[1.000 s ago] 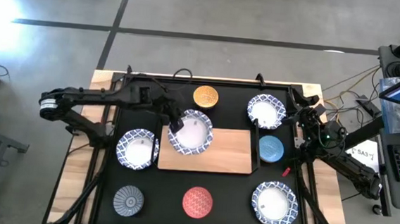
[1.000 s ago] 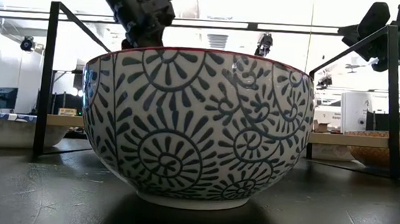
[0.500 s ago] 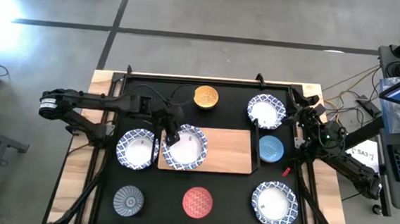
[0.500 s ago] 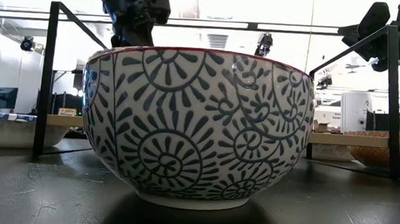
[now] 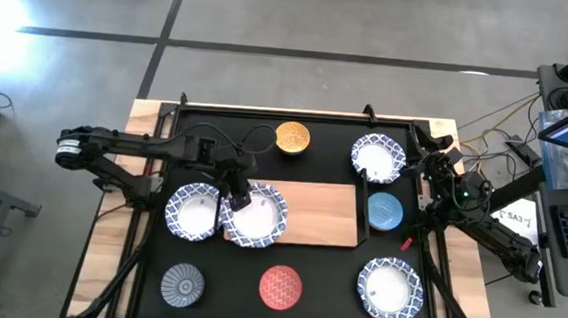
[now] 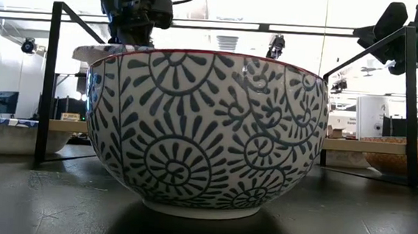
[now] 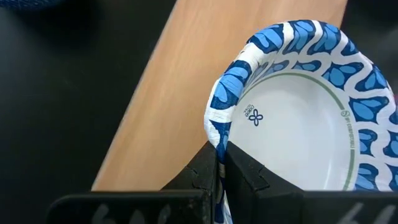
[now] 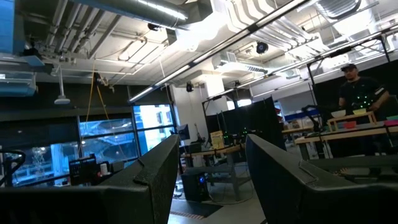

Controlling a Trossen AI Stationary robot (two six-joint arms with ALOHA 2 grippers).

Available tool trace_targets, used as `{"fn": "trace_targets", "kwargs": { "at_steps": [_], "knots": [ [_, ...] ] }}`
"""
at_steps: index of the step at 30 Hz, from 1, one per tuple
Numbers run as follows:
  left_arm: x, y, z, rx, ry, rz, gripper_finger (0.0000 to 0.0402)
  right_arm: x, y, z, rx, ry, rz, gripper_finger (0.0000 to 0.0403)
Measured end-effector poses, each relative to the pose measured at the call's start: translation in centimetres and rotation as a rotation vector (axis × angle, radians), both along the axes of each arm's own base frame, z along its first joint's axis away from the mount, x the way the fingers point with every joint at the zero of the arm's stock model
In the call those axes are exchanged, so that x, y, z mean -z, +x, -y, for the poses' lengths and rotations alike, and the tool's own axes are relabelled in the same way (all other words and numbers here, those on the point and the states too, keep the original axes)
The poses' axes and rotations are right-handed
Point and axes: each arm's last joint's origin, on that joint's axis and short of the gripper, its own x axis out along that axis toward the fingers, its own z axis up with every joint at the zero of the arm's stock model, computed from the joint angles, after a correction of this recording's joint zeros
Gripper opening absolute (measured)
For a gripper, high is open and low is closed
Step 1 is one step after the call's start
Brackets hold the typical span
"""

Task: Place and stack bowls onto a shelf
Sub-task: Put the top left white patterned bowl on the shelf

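My left gripper is shut on a blue-and-white patterned bowl above the left end of the light-wood shelf. In the low view this gripper stands above the held bowl's rim. A second blue-and-white bowl sits on the black tabletop just left of the shelf. My right gripper waits open at the table's right edge, and its wrist view looks into the room. My left gripper pinches the bowl's rim on the side toward the table's far-left, one finger outside the wall and one finger inside. The fingers come from above, slanting down. The bowl hangs lifted clear over the shelf's left end.
On the tabletop stand an orange-yellow bowl, two more blue-and-white bowls, a light blue bowl, a red patterned bowl that fills the low view, and a grey ribbed bowl. A person stands far off.
My left gripper has carried the bowl from the shelf's far edge toward the table's near edge and a little left, so it now hangs over the shelf's left end beside the bowl on the table. The gripper has stayed shut on the rim.
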Motion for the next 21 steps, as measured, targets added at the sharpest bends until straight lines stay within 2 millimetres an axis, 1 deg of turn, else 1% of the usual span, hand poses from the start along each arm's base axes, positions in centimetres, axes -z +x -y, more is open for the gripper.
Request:
{"fn": "trace_targets", "kwargs": {
  "at_steps": [6,14,18,21],
  "knots": [
    [0.3,0.3,0.0,0.001,0.008,0.001,0.0003,0.0,0.0,0.0,0.0,0.0,0.0,0.0176],
    [2.0,1.3,-0.2,-0.001,0.027,-0.069,0.0003,0.0,0.0,0.0,0.0,0.0,0.0,0.0176],
    [2.2,1.5,-0.3,0.002,0.039,-0.072,0.0005,0.0,0.0,0.0,0.0,0.0,0.0,0.0176],
    [2.2,1.6,-0.3,-0.005,0.052,-0.065,0.0016,0.0,0.0,0.0,0.0,0.0,0.0,0.0176]
  ]
}}
